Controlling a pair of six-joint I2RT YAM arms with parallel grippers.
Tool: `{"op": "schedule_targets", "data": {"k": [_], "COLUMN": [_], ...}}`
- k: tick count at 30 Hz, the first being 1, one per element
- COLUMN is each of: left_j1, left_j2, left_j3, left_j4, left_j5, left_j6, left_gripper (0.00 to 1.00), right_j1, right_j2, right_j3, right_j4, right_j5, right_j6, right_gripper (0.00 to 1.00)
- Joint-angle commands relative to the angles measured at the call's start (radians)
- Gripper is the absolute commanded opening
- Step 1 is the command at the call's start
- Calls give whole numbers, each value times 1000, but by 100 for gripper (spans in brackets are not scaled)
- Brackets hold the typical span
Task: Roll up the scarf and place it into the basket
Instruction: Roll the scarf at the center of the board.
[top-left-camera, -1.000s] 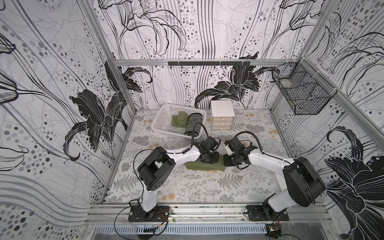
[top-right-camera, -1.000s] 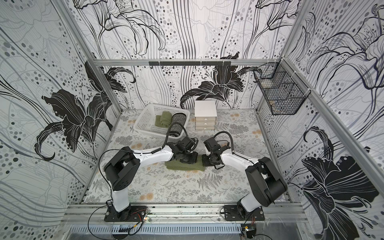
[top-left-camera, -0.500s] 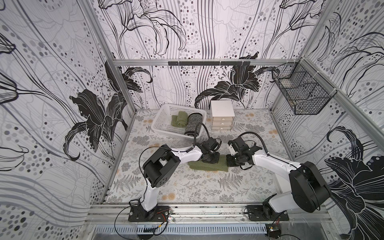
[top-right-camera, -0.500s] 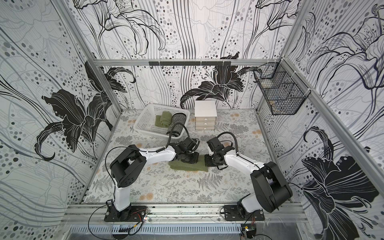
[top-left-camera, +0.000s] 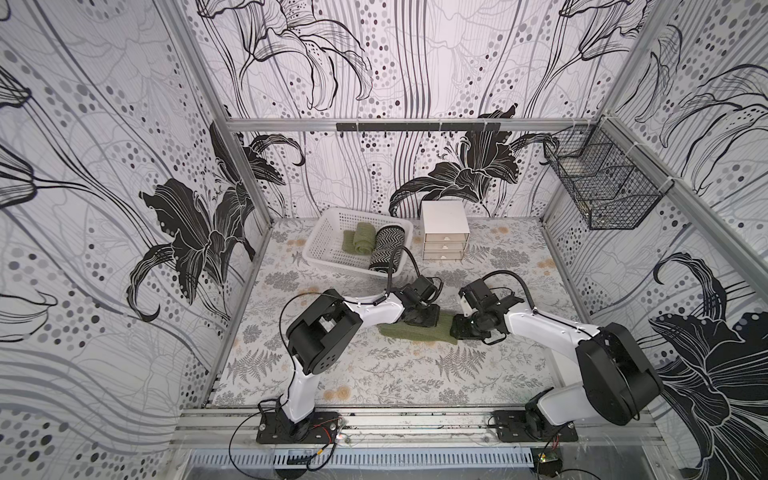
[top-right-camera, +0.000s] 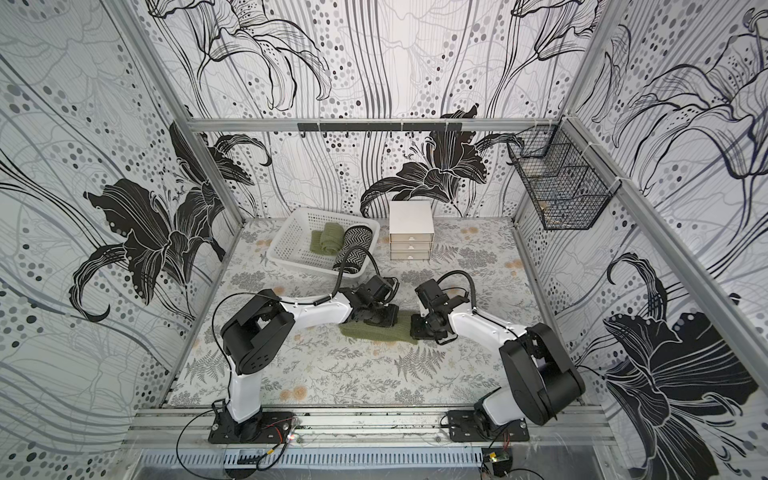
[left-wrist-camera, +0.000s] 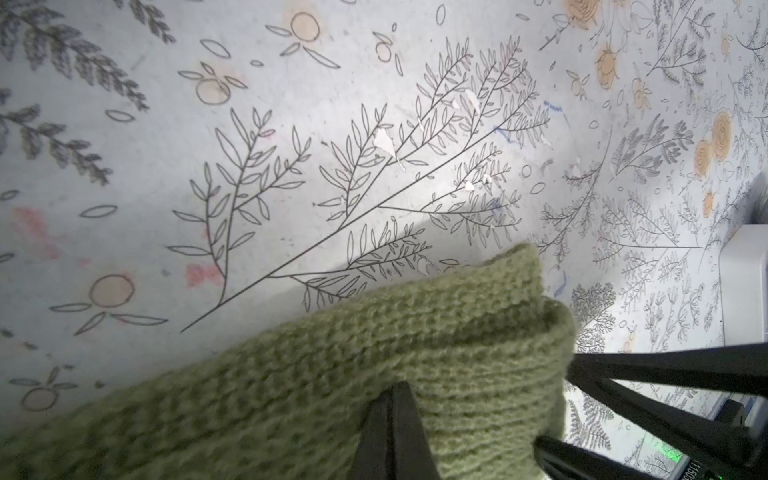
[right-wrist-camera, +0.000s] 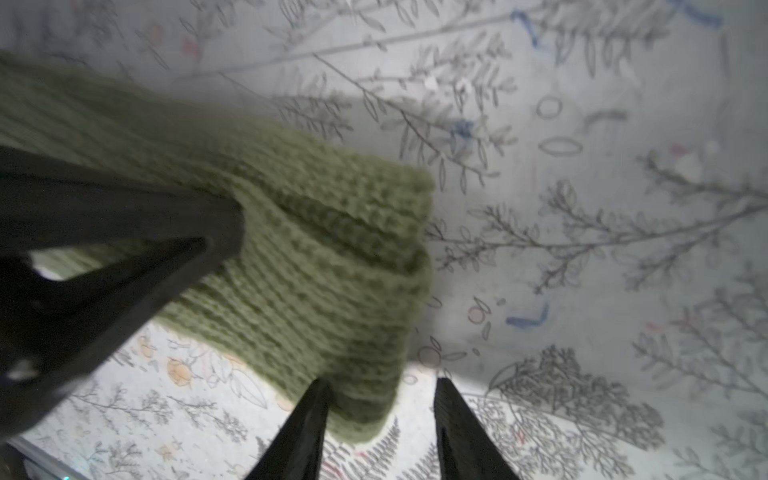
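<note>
I am at the rolling step: my left pincer (left-wrist-camera: 392, 399) is clenched on the folded end of the scarf (top-left-camera: 415, 330), mid-frame on the bench (top-left-camera: 374, 374). The right pincer (right-wrist-camera: 381, 382) stands released beside it. Next, I think, I must turn the fold over itself, then go to the basket (top-left-camera: 320, 245) above.

Walled in black-and-white lily wallpaper (top-left-camera: 415, 62), floored with fern-print mat (top-left-camera: 374, 374), furnished with a white 3-drawer unit (top-left-camera: 445, 232).

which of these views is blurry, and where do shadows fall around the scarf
Right wrist view: scarf and table smeared all over, much of the table in shade. Left wrist view: table print crisp, scarf soft toward the lens, a shadow beside its fold. Both top views: sharp and evenly lit.
</note>
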Motion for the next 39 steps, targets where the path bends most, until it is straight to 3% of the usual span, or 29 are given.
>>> {"op": "schedule_targets", "data": {"k": [1,5,8,13,25,39], "left_j1": [1,1,2,1,1,19], "left_j2": [3,-2,-4,-9,-9,-52], "left_j3": [-23,-27,-29,-32,-31,-65], "left_j4": [20,23,21,14,21,18], "left_j5": [8,10,10,8,15,-10], "left_j6": [13,11,12,16,11,-2], "left_gripper": [3,3,3,3,3,4], "right_j1": [-4,-8,-18,-28,-23,122], "right_j2": [-22,1,41,45,-104,39], "right_j3": [-21,-33,-29,-31,23,164], "right_j4": [11,44,75,109,28,46], "right_j5": [9,15,11,-6,-60,-76], "right_j6": [34,33,29,23,22,44], "right_gripper": [45,44,35,0,0,0]}}
